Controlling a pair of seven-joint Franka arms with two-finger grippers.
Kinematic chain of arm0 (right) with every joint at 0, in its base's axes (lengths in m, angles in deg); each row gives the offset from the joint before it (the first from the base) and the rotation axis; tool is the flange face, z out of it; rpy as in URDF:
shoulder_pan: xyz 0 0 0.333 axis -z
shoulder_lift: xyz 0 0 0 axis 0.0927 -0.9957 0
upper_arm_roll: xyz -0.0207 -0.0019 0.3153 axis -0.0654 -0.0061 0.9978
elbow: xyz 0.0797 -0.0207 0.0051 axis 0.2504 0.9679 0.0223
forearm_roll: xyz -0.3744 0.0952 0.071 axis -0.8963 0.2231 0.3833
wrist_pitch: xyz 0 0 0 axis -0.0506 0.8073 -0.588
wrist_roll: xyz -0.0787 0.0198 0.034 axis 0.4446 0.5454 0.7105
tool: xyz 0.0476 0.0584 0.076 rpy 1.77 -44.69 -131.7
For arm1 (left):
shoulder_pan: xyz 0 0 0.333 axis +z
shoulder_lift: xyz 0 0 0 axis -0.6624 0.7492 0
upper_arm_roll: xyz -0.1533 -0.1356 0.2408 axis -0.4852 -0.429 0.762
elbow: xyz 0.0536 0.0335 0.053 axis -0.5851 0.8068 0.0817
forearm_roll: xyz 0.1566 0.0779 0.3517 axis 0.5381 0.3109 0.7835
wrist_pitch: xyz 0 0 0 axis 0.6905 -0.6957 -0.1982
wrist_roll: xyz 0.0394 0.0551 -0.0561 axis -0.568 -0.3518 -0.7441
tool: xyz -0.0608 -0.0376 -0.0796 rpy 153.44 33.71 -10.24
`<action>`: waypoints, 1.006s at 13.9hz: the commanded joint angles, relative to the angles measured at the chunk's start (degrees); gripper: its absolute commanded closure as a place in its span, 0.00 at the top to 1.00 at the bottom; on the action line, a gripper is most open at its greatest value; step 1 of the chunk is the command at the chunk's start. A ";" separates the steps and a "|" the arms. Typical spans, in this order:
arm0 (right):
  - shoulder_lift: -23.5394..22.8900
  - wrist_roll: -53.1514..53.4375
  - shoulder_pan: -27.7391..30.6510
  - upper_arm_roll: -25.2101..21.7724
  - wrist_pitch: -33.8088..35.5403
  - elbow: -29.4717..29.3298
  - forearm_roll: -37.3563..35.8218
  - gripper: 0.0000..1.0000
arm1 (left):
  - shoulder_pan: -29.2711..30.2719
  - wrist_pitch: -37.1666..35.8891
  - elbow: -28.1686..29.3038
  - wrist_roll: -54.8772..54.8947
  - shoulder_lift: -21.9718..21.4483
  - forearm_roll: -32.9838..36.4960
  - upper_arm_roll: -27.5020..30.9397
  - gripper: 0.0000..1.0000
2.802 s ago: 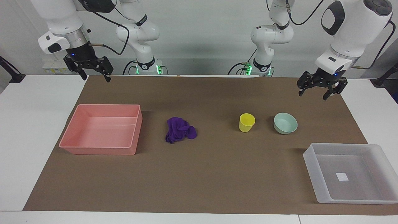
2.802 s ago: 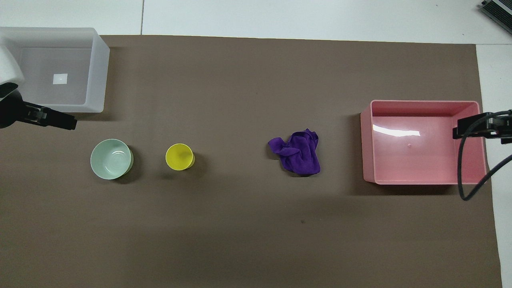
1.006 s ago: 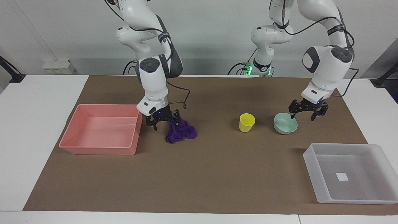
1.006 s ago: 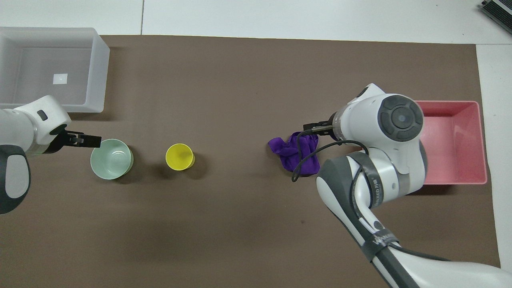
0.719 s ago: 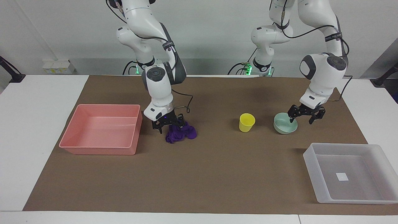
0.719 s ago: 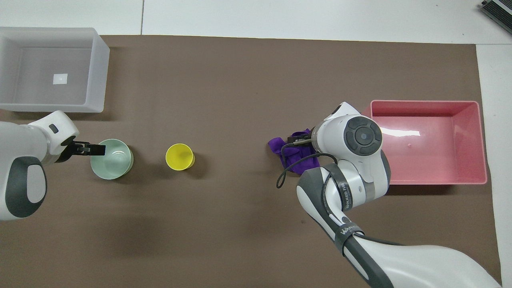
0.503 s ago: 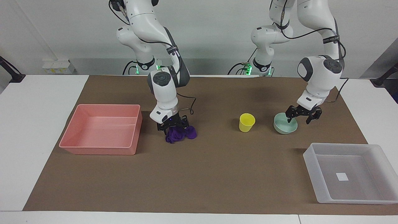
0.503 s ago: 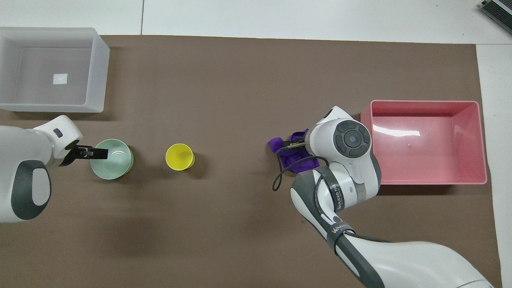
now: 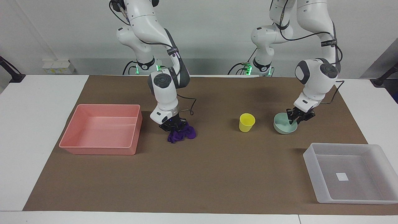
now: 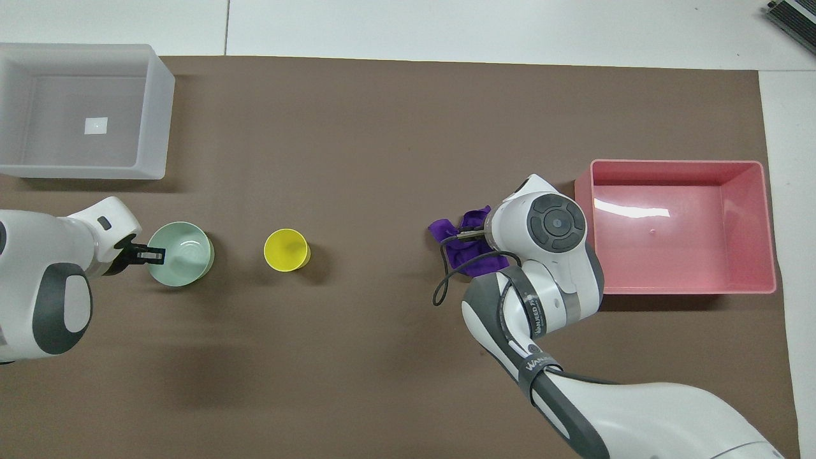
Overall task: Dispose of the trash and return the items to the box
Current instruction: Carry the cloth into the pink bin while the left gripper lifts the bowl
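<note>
Key relation: the purple cloth [image 9: 182, 133] lies directly under the right gripper [image 9: 174, 127], beside the pink tray [image 9: 101, 129] on that arm's end of the table, so the carry looks like a short sideways one (lift first, to clear the tray wall).
Right gripper: down on the cloth with its fingertips still apart in the folds; it is closing on the wad, which rests on the brown mat [image 9: 199, 174].
Left gripper: [image 9: 294, 119] at the rim of the green bowl [image 9: 283, 127], on the side toward the left arm's end, one finger inside and one outside; the jaws are still closing on the wall.
Bowl to box: the clear box [image 9: 349, 172] sits farther from the robots than the bowl, toward the left arm's end of the table, so the left arm is the nearer one for it.
Yellow cup: [image 9: 247, 122] upright on the mat, beside the bowl, between it and the cloth, untouched.
Cloth: soft, crumpled, no long axis to speak of; likely to sag and trail when lifted.
Bowl: smooth, round, shallow and rigid; a one-sided rim pinch may let it tilt.
Cup: smooth plastic, tapering toward its base.
Box: translucent, low-walled, with a white sticker [image 9: 342, 176] on its floor, nothing else in it.
Pink tray: rigid, glossy, rectangular (nothing in it yet).
</note>
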 commanded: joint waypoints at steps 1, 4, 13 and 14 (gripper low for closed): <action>3.98 1.03 0.44 0.33 4.30 0.02 0.95 0.00 | 1.15 1.03 0.34 0.89 -0.66 -0.44 -0.47 0.00; 7.94 1.11 1.14 -0.11 11.05 -2.61 0.86 0.00 | 1.15 -3.87 -4.22 0.89 -0.66 -0.44 -0.47 0.00; 15.59 -3.08 14.04 -0.19 33.41 -17.92 -5.89 0.00 | 1.23 -12.33 -26.53 0.54 5.48 -0.79 -0.47 0.00; 15.60 -5.54 16.59 -0.11 32.71 -17.57 -5.99 0.00 | 1.76 -12.15 -29.00 0.45 7.15 -0.79 -0.38 0.00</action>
